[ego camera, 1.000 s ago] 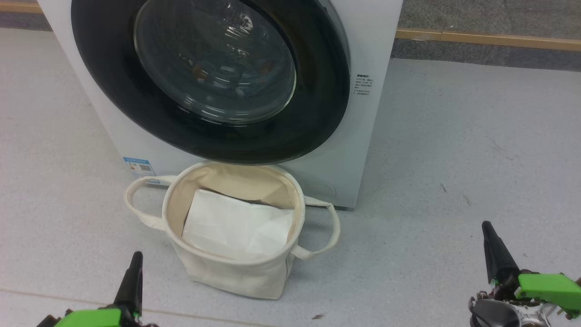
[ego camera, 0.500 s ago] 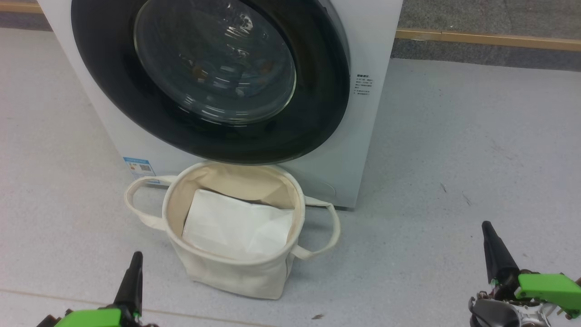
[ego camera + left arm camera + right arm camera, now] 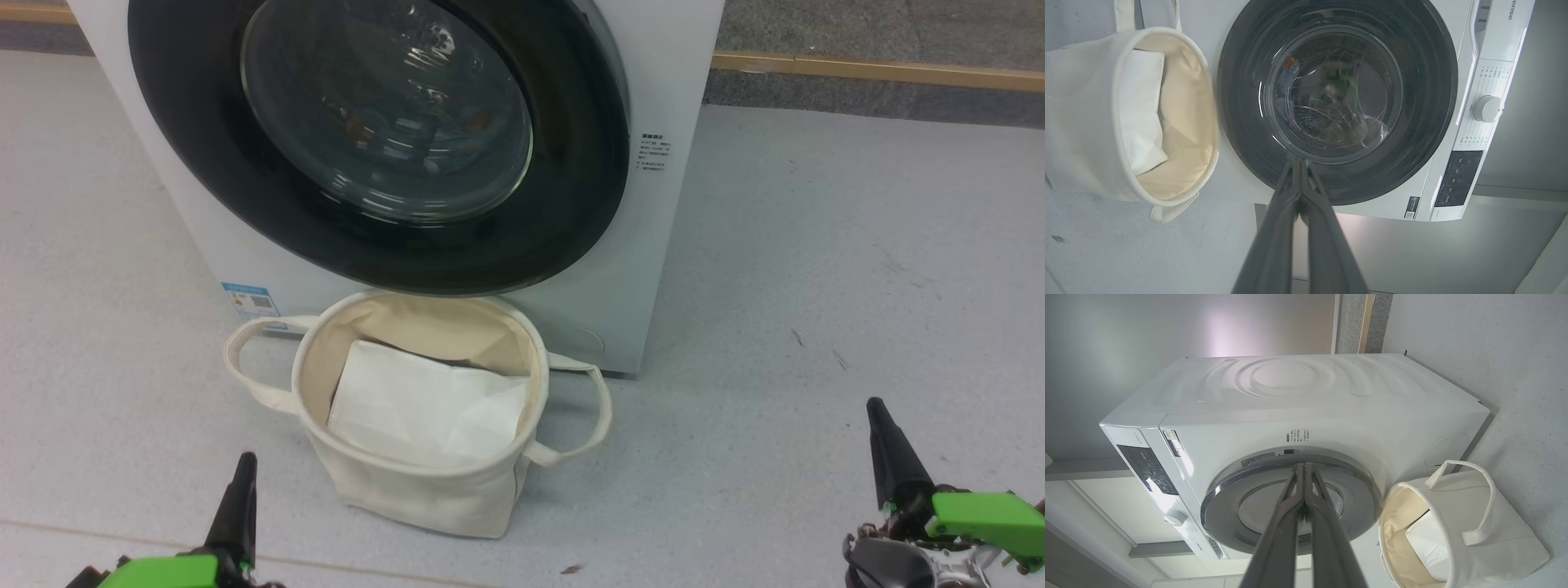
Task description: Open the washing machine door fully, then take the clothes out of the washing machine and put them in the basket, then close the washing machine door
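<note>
Glossy black rim and domed clear glass make up the washing machine door, which sits shut and flush against the front of the white washing machine. Behind the glass are dim blue and orange-brown patches of the clothes, blurred by reflections on the dome. A small blue sticker sits low on the machine's front at the left, and a block of fine print is just right of the door. In the left wrist view a round pale knob stands on the control panel beside the door.

Just in front of the machine, below the door's lower edge, the cream canvas basket stands upright on the grey speckled floor, its two loop handles sticking out to either side. A flat white folded sheet lies inside it.

Nearest the camera, the left fingers point up at the lower left, pressed together and grasping nothing, well apart from the basket. The right fingers at the lower right are likewise clenched and empty, over bare floor.
</note>
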